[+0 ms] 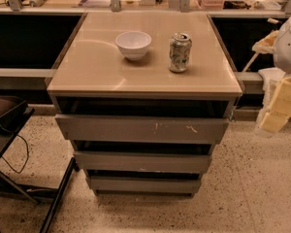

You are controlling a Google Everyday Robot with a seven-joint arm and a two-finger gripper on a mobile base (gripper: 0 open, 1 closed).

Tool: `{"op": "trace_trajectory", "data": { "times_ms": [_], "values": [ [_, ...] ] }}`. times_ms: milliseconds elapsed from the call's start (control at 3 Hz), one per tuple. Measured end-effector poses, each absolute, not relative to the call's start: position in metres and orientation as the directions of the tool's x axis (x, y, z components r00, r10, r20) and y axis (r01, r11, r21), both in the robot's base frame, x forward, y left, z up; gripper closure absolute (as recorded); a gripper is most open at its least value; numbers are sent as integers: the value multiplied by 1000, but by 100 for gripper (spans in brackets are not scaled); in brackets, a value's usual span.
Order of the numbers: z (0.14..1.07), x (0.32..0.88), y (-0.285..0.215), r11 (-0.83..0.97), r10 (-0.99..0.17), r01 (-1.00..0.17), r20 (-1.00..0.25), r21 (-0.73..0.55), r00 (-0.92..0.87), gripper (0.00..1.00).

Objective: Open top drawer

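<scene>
Directly below the counter's front edge, three grey drawer fronts are stacked, each lower one narrower than the one above. The two narrower drawer fronts (141,162) are found at the bottom, just above the speckled floor (242,193). The top drawer (140,129) is located immediately under the front edge of the counter (92,72). Its long panel, marked with small pale scratches, is seen standing forward of that edge, with a dark gap shown above it. The gripper (280,106) is positioned beyond the counter's front right corner, apart from the drawer. Nothing is seen held in it, and it is open. A dark stand (9,125) is placed off the front left corner. On the counter, a dented can (180,52) is set upright right of centre, with a white bowl (133,44) near its left side, not touching it. A cluttered shelf (87,3) is seen past the back edge.
</scene>
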State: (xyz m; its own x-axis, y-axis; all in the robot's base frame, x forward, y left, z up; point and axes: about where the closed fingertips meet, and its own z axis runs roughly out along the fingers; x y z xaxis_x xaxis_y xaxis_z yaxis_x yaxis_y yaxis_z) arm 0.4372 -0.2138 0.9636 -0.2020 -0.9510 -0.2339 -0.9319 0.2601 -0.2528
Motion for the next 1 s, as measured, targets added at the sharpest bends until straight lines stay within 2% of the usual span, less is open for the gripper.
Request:
{"op": "trace_trajectory", "data": {
  "times_ms": [333,1000],
  "values": [
    [897,444,-208,243,-928,-953,-328,-179,-175,0],
    [739,508,-144,168,-829,-985,-546,-38,-120,0]
  ]
}}
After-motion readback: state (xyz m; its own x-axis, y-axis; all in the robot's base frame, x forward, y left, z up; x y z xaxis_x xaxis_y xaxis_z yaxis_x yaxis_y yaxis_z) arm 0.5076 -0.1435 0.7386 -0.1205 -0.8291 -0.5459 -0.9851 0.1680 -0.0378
